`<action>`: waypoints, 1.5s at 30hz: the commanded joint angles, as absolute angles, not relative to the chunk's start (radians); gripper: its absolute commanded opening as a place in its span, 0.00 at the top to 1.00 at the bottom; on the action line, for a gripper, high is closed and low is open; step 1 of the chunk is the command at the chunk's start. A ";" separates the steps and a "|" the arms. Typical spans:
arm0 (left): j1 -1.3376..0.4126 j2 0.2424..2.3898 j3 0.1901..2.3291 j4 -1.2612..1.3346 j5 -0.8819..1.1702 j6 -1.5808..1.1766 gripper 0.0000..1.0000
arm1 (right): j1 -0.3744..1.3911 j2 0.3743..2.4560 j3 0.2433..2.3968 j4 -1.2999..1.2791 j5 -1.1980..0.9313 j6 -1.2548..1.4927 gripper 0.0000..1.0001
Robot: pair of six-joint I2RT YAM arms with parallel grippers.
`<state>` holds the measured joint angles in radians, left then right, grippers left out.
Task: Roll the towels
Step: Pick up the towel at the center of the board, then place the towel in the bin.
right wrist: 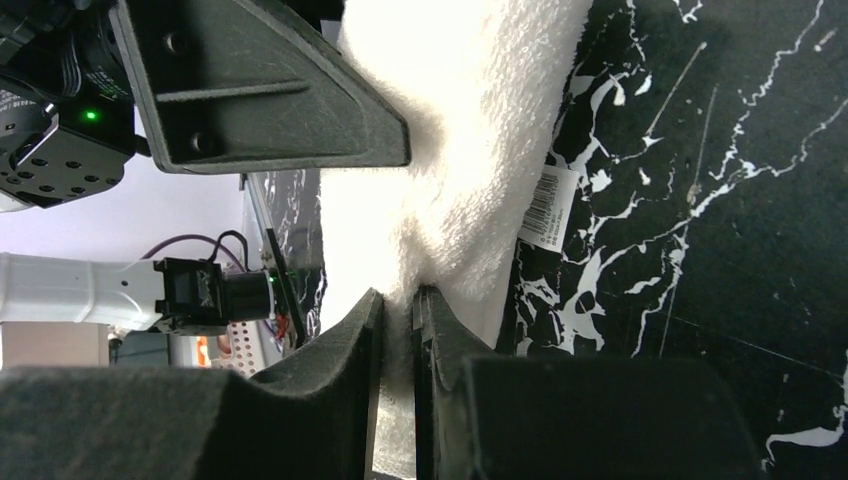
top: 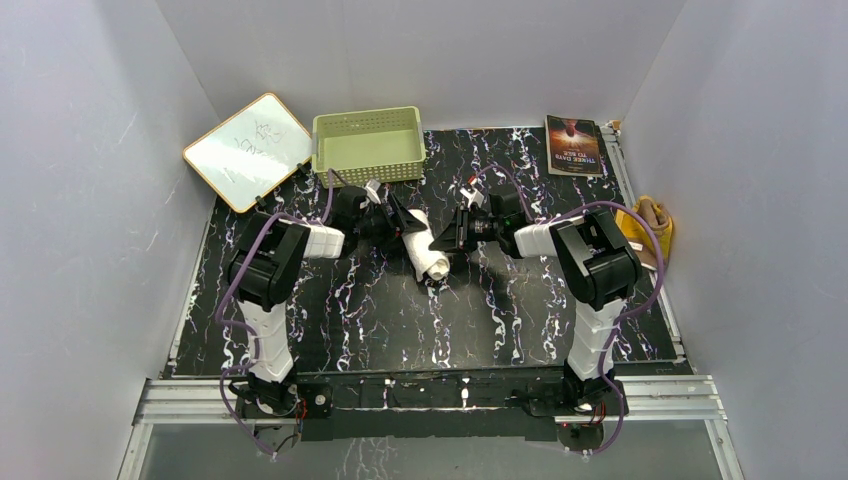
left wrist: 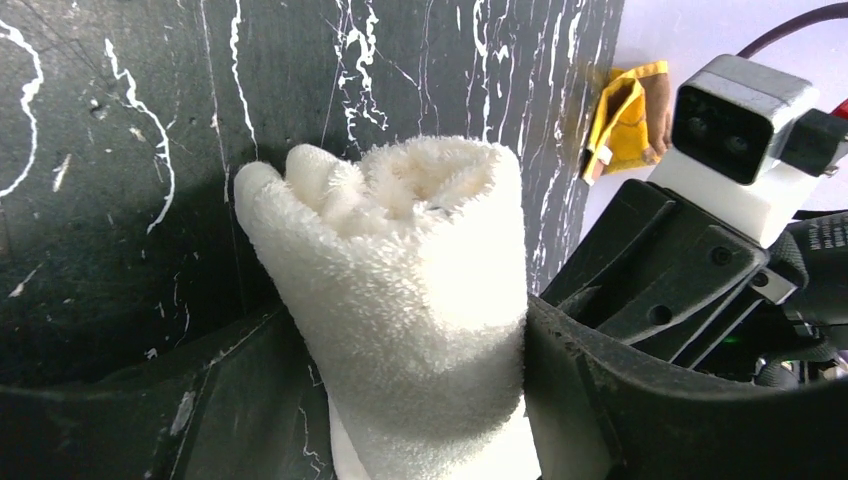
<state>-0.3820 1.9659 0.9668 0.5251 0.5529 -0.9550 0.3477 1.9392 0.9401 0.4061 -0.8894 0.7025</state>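
Observation:
The white towel (top: pixel 425 255) lies rolled into a short thick roll at the middle of the black marbled table. My left gripper (top: pixel 402 226) is closing on the roll from its far left; in the left wrist view (left wrist: pixel 420 360) the fingers press both sides of the white towel (left wrist: pixel 410 270). My right gripper (top: pixel 447 238) is shut on the towel from the right; in the right wrist view (right wrist: pixel 400 310) the jaws pinch a thin fold of the white towel (right wrist: pixel 480 130). The brown and yellow towel (top: pixel 648 222) lies crumpled at the right table edge, also in the left wrist view (left wrist: pixel 628 115).
A pale green perforated basket (top: pixel 368 143) stands at the back. A whiteboard (top: pixel 247 150) leans at the back left. A book (top: pixel 573 146) lies at the back right. Grey walls close in on three sides.

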 commanded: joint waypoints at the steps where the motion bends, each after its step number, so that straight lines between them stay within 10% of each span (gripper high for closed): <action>1: -0.390 1.968 0.955 0.657 0.608 -1.044 0.33 | 0.355 1.954 0.976 0.379 -0.875 0.641 0.90; 4: -0.390 1.945 0.968 0.625 0.602 -1.027 0.37 | 0.355 1.952 0.977 0.366 -0.870 0.629 0.83; 10: -0.368 1.909 1.057 0.492 0.628 -0.894 0.48 | 0.352 1.905 1.025 0.240 -0.854 0.532 0.37; 18: -0.243 1.888 1.317 0.237 0.730 -0.682 0.58 | 0.278 1.749 1.038 0.165 -0.821 0.514 0.24; 19: -0.231 1.903 1.374 0.178 0.748 -0.642 0.58 | 0.276 1.715 1.034 0.146 -0.815 0.505 0.04; 33: -0.128 2.404 2.301 -0.027 0.905 -0.683 0.63 | 0.291 1.652 0.921 0.058 -0.819 0.417 0.02; 45: -0.099 2.773 2.527 0.481 0.770 -0.937 0.59 | 0.318 1.643 0.907 -0.057 -0.808 0.326 0.02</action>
